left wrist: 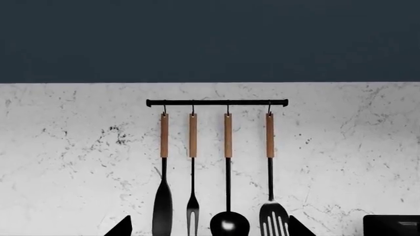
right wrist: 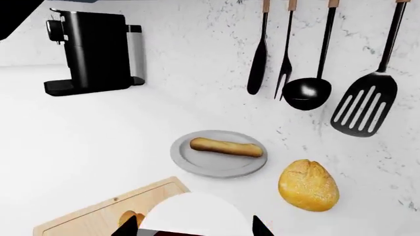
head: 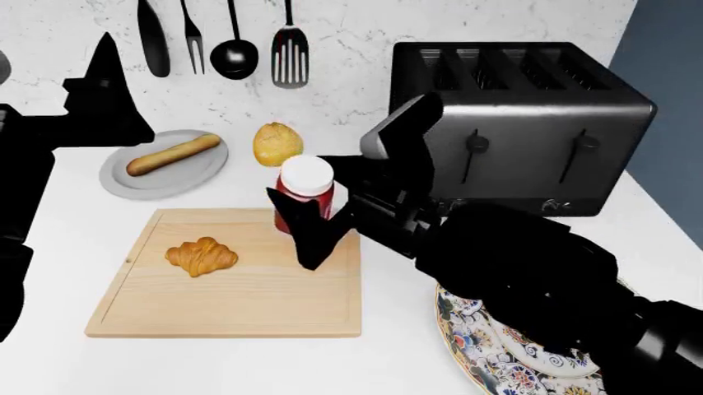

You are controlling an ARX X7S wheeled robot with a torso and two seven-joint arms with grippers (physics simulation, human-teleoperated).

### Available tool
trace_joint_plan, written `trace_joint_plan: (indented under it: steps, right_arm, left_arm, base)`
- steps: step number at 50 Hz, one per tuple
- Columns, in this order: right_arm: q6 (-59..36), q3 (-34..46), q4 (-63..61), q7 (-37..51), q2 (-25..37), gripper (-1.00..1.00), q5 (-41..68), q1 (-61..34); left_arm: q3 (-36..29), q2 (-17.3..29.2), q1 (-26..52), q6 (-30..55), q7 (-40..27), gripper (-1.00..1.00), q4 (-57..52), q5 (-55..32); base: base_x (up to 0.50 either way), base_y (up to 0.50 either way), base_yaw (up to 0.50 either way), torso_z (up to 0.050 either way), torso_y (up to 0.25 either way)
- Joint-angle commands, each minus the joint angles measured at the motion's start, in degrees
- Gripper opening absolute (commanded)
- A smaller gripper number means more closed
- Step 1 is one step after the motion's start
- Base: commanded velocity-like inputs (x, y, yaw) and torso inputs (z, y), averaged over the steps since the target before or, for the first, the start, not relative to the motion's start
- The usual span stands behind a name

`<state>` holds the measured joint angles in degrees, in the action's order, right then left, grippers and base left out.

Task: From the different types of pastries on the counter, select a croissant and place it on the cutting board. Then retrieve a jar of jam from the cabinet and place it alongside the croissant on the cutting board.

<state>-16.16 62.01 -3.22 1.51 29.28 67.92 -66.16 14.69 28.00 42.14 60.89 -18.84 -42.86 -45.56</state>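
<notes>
Croissant (head: 201, 256), small, golden-brown and ridged, lies on the left part of the rectangular light-wood cutting board (head: 220, 304), which rests flat on the plain white counter (head: 66, 362). Near right of the board, the rim of a floral patterned plate (head: 483, 350) shows under my right arm. My right gripper (head: 311, 216) is clenched around the small jar of dark red jam (head: 304, 193) with its round white lid, fingers on either side, at the board's far right corner; whether the jar's base touches the wood I cannot tell. Beyond the board, a round yellow-gold bun (head: 278, 144) sits on the counter, and left of it a long brown bread stick (head: 173, 155) lies on a round grey plate (head: 132, 183). A black four-slot toaster (head: 528, 123) stands at far right. My left gripper (head: 104, 90) is raised at far left, its fingertips spread apart and grasping nothing. On the marbled wall behind hang four black utensils with wooden handles (left wrist: 227, 135) from a black rail (left wrist: 217, 102).
</notes>
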Motion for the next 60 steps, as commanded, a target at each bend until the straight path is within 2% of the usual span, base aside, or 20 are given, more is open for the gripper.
trace_joint_plan:
  steps: [1, 19, 38, 60]
  right_arm:
    - [-1.32, -0.53, -0.9, -1.31, 0.52, -1.0, -3.18, -0.61]
    - [-2.12, -0.12, -1.89, -2.32, 0.86, -1.0, -2.45, -0.38]
    - [-2.05, -0.45, -2.3, -2.8, 0.73, -1.0, -2.2, -0.65]
    - [-3.32, 1.34, -2.12, -3.04, 0.11, -1.0, -3.66, -0.4]
  left_arm:
    - [-0.25, 0.09, -0.43, -0.53, -0.08, 1.0, 0.17, 0.07]
    - [-1.57, 0.76, -0.98, -2.32, 0.57, 1.0, -0.05, 1.03]
    - [-2.04, 1.12, -1.22, -3.09, 0.82, 1.0, 0.1, 0.86]
    - [-1.43, 1.11, -0.78, -2.69, -0.22, 1.0, -0.08, -0.46]
  base:
    - [0.0, 0.0, 0.0, 0.0, 0.0]
    - [0.0, 0.0, 0.0, 0.0, 0.001]
    - [0.01, 0.0, 0.0, 0.0, -0.15]
    - [0.01, 0.0, 0.0, 0.0, -0.003]
